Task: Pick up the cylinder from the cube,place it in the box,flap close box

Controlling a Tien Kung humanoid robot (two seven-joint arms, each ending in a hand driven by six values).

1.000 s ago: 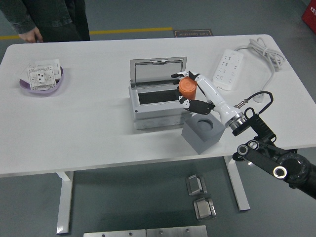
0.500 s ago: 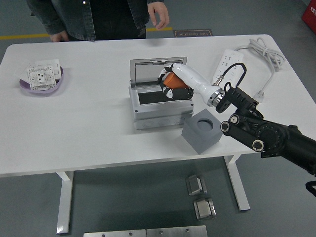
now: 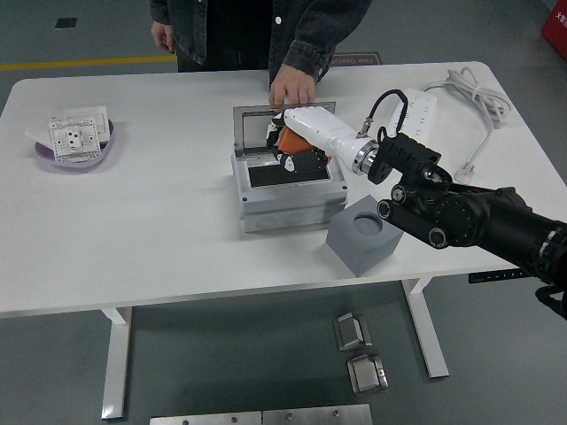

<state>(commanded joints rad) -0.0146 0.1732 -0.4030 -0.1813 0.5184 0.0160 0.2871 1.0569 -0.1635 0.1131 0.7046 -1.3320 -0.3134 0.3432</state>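
Orange shows between my fingers: my right hand (image 3: 297,146) is wrapped around the cylinder (image 3: 290,144) and holds it over the box (image 3: 285,193), toward the far right corner of the dark opening, just in front of the raised lid (image 3: 257,124). How high it sits above the opening I cannot tell; my hand hides most of it. Its long axis looks tipped, leaning toward the table's left edge rather than upright, though I only see a sliver. So the drop lies straight below and slightly toward the table's near edge from my palm, and I judge that the release comes next, then the flap.

My left hand is nowhere in view, so the right one is the only one placed for this. The cube (image 3: 361,234) stands empty near the box's near right corner, its round hole bare. A person's hand (image 3: 293,86) rests on the table just behind the lid, near enough that I would mind it when swinging the flap down.
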